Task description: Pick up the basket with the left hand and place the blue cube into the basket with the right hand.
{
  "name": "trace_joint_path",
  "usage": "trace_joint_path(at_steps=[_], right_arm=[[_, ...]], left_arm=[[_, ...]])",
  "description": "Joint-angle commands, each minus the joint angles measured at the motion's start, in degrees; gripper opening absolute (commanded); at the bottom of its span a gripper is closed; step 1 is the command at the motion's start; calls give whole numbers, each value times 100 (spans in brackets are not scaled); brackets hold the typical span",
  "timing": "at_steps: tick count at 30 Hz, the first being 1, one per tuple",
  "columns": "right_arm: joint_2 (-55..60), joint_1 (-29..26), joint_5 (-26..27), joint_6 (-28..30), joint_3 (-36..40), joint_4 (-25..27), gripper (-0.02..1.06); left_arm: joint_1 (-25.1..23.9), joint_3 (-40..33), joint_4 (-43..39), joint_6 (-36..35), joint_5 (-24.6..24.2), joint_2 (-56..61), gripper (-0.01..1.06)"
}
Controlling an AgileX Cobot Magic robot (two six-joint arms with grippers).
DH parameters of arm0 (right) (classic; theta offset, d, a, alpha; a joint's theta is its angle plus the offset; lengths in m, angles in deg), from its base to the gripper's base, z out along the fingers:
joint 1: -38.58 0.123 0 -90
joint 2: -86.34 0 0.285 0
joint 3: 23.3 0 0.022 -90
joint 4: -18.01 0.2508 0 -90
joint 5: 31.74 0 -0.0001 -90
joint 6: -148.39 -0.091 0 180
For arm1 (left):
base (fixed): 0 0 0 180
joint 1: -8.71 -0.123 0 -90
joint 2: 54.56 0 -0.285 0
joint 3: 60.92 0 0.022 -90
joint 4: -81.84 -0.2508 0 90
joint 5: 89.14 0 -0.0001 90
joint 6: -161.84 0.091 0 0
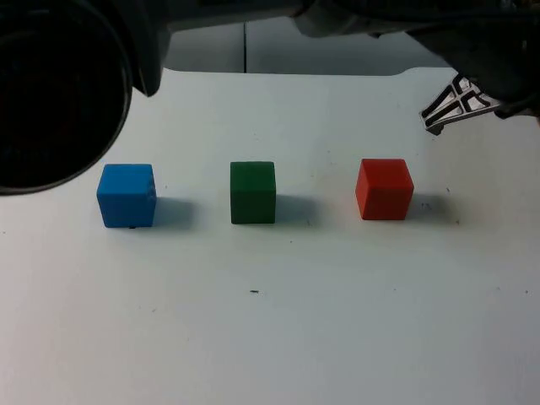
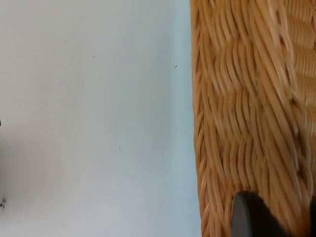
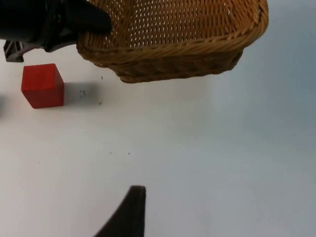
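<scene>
Right wrist view: left claw (image 3: 91, 22) grips raised basket (image 3: 187, 39) rim; right claw state unclear; red cube (image 1: 126, 195) on table.

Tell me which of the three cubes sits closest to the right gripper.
The red cube, last in the row beside the green cube and farthest from the blue cube. It lies nearest the right gripper; the right wrist view shows it too.

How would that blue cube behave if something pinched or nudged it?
Likely it slides rather than rolls: the blue cube rests flat on the white table, all square faces. It looks solid, so probably won't squash. Its flat parallel sides should suit the right tool, above the table; the left tool holds the basket.
</scene>
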Motion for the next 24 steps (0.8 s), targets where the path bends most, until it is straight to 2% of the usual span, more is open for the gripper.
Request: trace_joint_path(at_steps=[1, 5, 8, 14, 19, 24], right_arm=[[51, -44, 69, -12, -46, -78, 103], [51, -44, 59, -2, -46, -88, 103], [51, -44, 59, -2, -46, -88, 103], [51, -44, 71, -1, -46, -88, 103], [51, -44, 85, -1, -46, -64, 103], [51, -44, 74, -1, -46, -64, 103]], left_arm=[[77, 27, 2, -151, 375, 169, 0], [36, 27, -239, -175, 167, 210, 0], [-26, 27, -908, -684, -177, 353, 0], [-82, 27, -936, -843, -138, 538, 0], [-30, 27, -927, -884, -331, 577, 0], [-84, 27, -958, -1140, -93, 661, 0]])
